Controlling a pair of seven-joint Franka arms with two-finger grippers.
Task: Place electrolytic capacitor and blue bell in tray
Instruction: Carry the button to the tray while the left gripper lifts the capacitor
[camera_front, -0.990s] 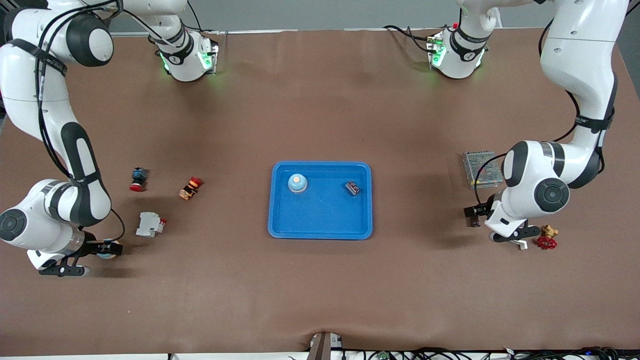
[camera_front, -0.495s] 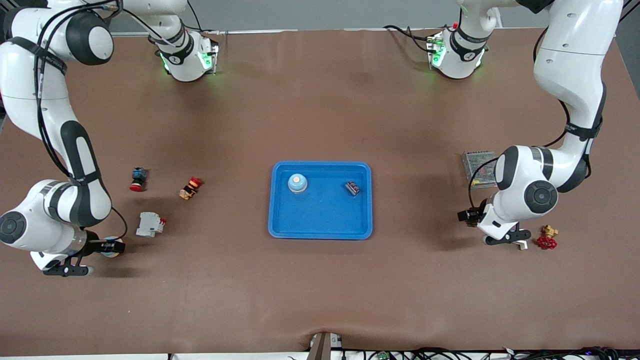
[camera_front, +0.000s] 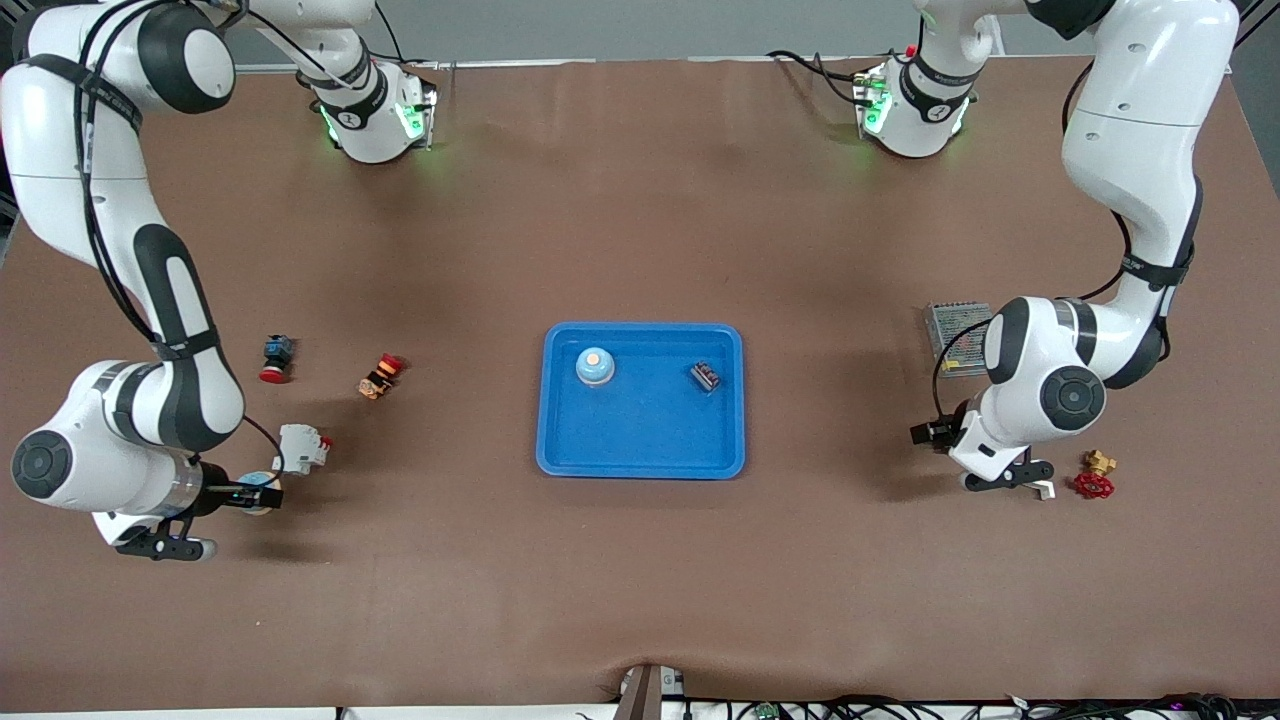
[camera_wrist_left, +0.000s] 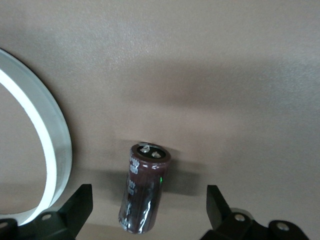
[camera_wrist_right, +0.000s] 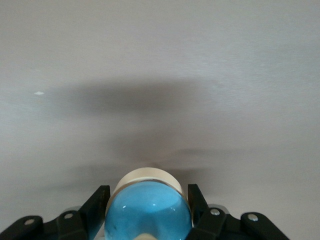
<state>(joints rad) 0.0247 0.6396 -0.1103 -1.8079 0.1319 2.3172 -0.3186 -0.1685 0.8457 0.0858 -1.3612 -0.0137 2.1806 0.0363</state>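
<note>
Brown table fills the whole front view. Both arms reach down to the lower half of the frame, each at its own end of the table.

Right gripper sits low in the frame by the white breaker. Its fingers are clamped on a blue bell, one on each side of the dome, w/ the cream base rim showing.

Left gripper is low over the table next to the red valve. Its fingers are wide apart w/ the electrolytic capacitor on the table between them, not touching either one. It's a dark brown can w/ terminals on the end facing the cam.

Blue tray is dead centre of the frame. There's a 2nd bell in its upper part toward the right arm's end and a small dark component toward the left arm's end. Can't tell what that one is.

Other bits: metal mesh box mid-frame, half hidden by the left arm, plus 2 red-capped push buttons mid-frame just above the breaker.
</note>
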